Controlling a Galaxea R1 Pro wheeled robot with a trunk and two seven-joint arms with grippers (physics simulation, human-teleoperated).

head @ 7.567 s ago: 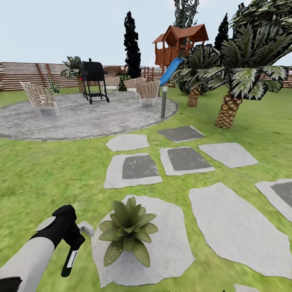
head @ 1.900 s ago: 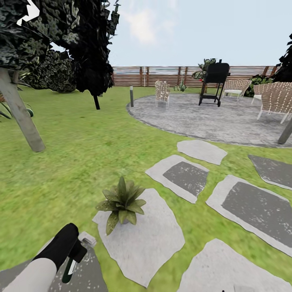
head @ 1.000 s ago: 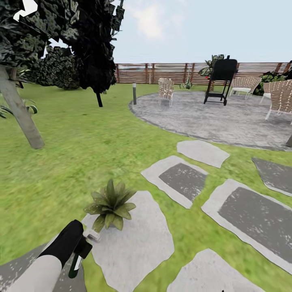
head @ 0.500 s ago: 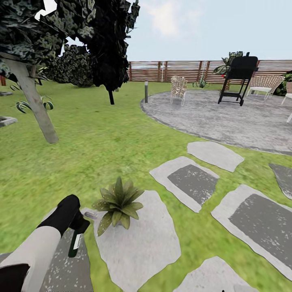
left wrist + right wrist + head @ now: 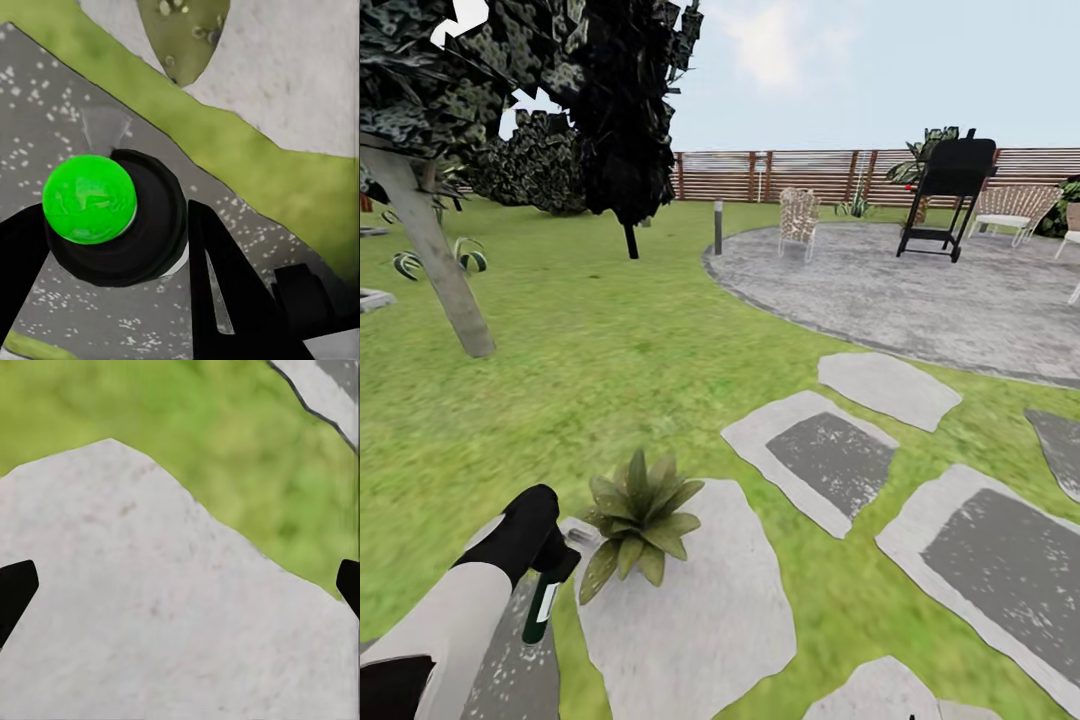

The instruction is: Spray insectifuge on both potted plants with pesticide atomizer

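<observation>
Holding dark-green pesticide atomizer bottle with pale nozzle (image 5: 543, 607) in my black left gripper (image 5: 538, 545), fingers pinching round black collar under bright green cap (image 5: 89, 198). Nozzle sits just beside low green rosette potted plant (image 5: 634, 512) on pale stone paver (image 5: 700, 610). Risk: nozzle too close and low, spray hits near leaves only, far side stays dry. Bottle hangs tilted; could slip. Right gripper (image 5: 180, 592) spread wide over paver, idle. Second plant not spotted.
</observation>
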